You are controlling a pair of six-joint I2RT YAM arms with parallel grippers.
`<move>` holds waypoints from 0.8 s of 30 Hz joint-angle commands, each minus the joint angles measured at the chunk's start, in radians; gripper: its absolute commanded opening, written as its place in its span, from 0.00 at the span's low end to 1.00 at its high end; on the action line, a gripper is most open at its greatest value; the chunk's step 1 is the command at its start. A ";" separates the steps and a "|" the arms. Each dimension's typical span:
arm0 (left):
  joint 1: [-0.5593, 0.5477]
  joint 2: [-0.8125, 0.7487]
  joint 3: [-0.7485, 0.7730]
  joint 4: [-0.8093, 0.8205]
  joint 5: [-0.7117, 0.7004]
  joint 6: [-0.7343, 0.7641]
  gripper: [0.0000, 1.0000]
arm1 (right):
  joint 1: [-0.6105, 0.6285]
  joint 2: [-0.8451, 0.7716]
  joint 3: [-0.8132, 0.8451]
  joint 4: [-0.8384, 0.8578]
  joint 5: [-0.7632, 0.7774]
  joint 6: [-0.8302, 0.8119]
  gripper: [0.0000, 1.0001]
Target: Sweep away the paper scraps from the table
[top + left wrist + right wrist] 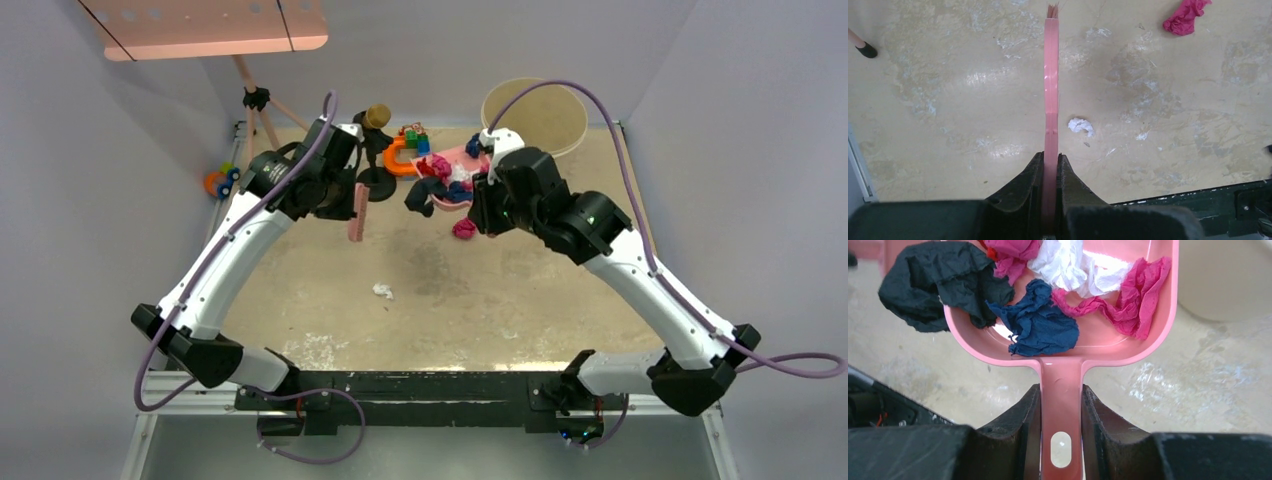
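right now my left end effector (1050, 159) is clamped on the pink brush (1051, 75), which points straight ahead over the desk (948, 100). a white wad (1081, 125) lies just right of the brush, and a pink wad (1184, 17) lies farther ahead and right. my right end effector (1061, 390) grips the pink dustpan (1098, 340) by its handle. paper scraps (1040, 322) sit in the pan just ahead, with a dark wad (933, 282) hanging over its left rim.

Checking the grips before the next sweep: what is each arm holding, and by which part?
The left gripper clamps the pink brush at the end away from its bristles. The right gripper clamps the pink dustpan by its handle.
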 commanded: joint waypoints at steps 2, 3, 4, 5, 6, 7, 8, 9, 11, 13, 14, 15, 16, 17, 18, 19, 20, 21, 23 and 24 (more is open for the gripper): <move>0.008 -0.073 -0.066 0.020 -0.051 -0.021 0.00 | -0.121 0.082 0.197 -0.059 -0.062 -0.069 0.00; 0.008 -0.084 -0.083 0.024 -0.049 -0.021 0.00 | -0.148 0.100 0.224 -0.063 -0.074 -0.078 0.00; 0.008 -0.093 -0.099 0.030 -0.045 -0.020 0.00 | -0.176 0.119 0.252 -0.068 -0.091 -0.088 0.00; 0.008 -0.102 -0.114 0.041 -0.042 -0.018 0.00 | -0.205 0.141 0.281 -0.076 -0.105 -0.093 0.00; 0.008 -0.107 -0.121 0.042 -0.038 -0.018 0.00 | -0.233 0.161 0.309 -0.081 -0.122 -0.098 0.00; 0.008 -0.107 -0.125 0.041 -0.034 -0.018 0.00 | -0.265 0.179 0.341 -0.084 -0.145 -0.103 0.00; 0.008 -0.108 -0.128 0.038 -0.029 -0.017 0.00 | -0.295 0.196 0.361 -0.083 -0.171 -0.104 0.00; 0.009 -0.109 -0.129 0.036 -0.026 -0.016 0.00 | -0.327 0.210 0.380 -0.080 -0.202 -0.104 0.00; 0.008 -0.114 -0.136 0.035 -0.022 -0.016 0.00 | -0.401 0.246 0.413 -0.074 -0.252 -0.097 0.00; 0.008 -0.117 -0.145 0.038 -0.013 -0.016 0.00 | -0.468 0.279 0.441 -0.065 -0.318 -0.082 0.00; 0.009 -0.117 -0.151 0.040 -0.007 -0.016 0.00 | -0.499 0.294 0.452 -0.058 -0.360 -0.071 0.00; 0.009 -0.118 -0.154 0.041 -0.001 -0.017 0.00 | -0.533 0.310 0.458 -0.048 -0.405 -0.056 0.00; 0.009 -0.121 -0.161 0.043 0.003 -0.018 0.00 | -0.564 0.327 0.462 -0.036 -0.448 -0.039 0.00; 0.008 -0.121 -0.167 0.046 0.008 -0.019 0.00 | -0.595 0.345 0.467 -0.026 -0.500 -0.018 0.00; 0.008 -0.124 -0.175 0.049 0.012 -0.019 0.00 | -0.621 0.358 0.466 -0.012 -0.534 0.002 0.00; 0.008 -0.125 -0.181 0.053 0.016 -0.019 0.00 | -0.648 0.371 0.460 0.003 -0.573 0.032 0.00; 0.008 -0.127 -0.188 0.056 0.019 -0.021 0.00 | -0.676 0.383 0.449 0.024 -0.616 0.060 0.00; 0.008 -0.131 -0.196 0.061 0.022 -0.022 0.00 | -0.702 0.389 0.429 0.051 -0.660 0.088 0.00; 0.008 -0.134 -0.211 0.067 0.028 -0.022 0.00 | -0.760 0.393 0.383 0.121 -0.755 0.148 0.00; 0.008 -0.134 -0.216 0.070 0.031 -0.022 0.00 | -0.778 0.396 0.360 0.164 -0.796 0.177 0.00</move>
